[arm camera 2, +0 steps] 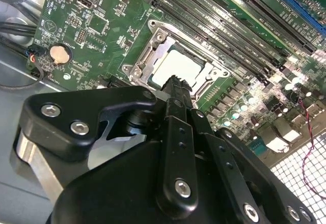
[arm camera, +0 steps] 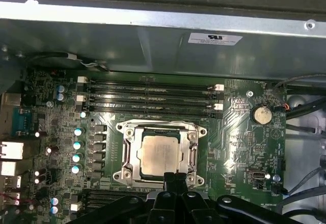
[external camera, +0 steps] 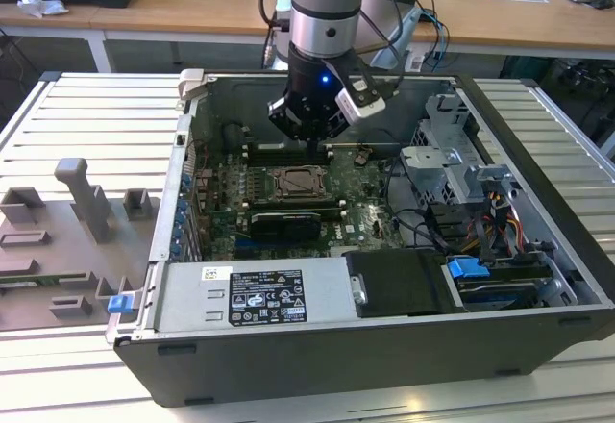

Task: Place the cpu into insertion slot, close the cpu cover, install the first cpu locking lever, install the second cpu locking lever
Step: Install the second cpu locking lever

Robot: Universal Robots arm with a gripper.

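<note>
cpu (arm camera: 161,155) seated in insertion slot (arm camera: 192,156), cpu cover (arm camera: 161,128) down around it | gripper (arm camera 2: 178,83) just above slot edge, fingers pressed together, empty | risk: misaligned descent scrapes cover or board

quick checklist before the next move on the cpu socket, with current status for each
1. cpu seated in the insertion slot: ok, its pale face lies flat and square inside the socket in both wrist views.
2. cpu cover down over the chip: ok, the frame lies around the cpu.
3. Locking levers engaged: cannot tell.
4. claw free of any part: ok, fingers together at the socket's edge, nothing between them.
5. claw lined up with the socket: ok, it hangs just above it in the exterior view.
6. memory slots beside the socket unobstructed: ok.
</note>
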